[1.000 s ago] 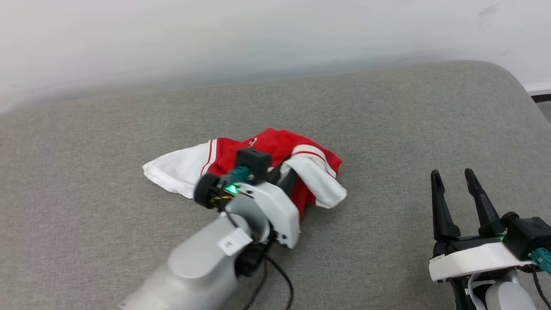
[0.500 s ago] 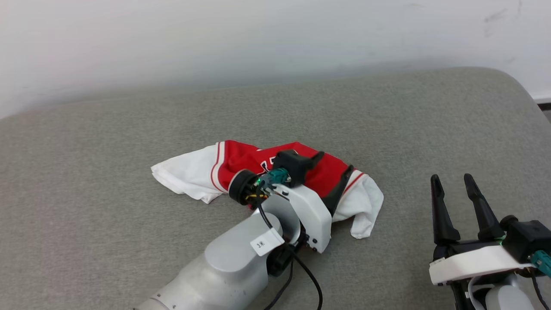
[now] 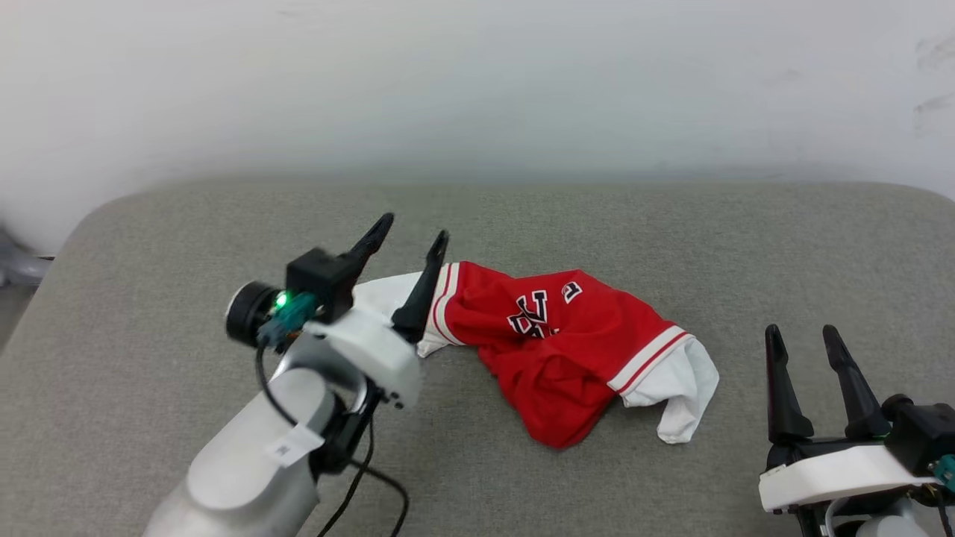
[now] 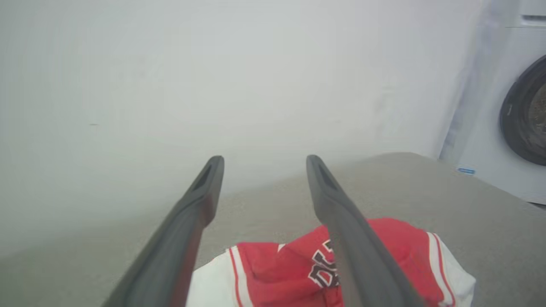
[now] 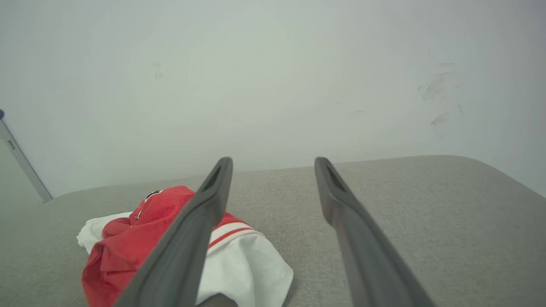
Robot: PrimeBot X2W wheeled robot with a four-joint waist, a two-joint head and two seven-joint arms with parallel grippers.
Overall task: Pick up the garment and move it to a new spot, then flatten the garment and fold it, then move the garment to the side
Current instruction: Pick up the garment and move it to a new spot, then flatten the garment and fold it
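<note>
The garment point(image 3: 567, 343) lies crumpled on the grey padded surface point(image 3: 671, 239), red with white sleeves, striped trim and part of the black lettering showing. One white sleeve point(image 3: 683, 388) points to the right, the other sits behind my left gripper's fingers. My left gripper point(image 3: 414, 231) is open and raised just left of the garment, holding nothing. In the left wrist view the garment point(image 4: 290, 268) lies below the spread fingers. My right gripper point(image 3: 802, 335) stands open at the lower right, apart from the cloth. The right wrist view has the garment point(image 5: 128, 243) at its lower left.
A pale wall point(image 3: 477, 82) runs behind the grey surface. The surface's rounded left corner point(image 3: 82, 231) and right edge point(image 3: 932, 201) are in view. A white washing machine point(image 4: 507, 106) stands beyond the surface's far end in the left wrist view. A dark cable point(image 3: 373, 485) hangs from my left arm.
My left gripper has let go of the garment, opened and lifted away to its left. The garment now lies spread wider with lettering showing. The head camera has shifted.
</note>
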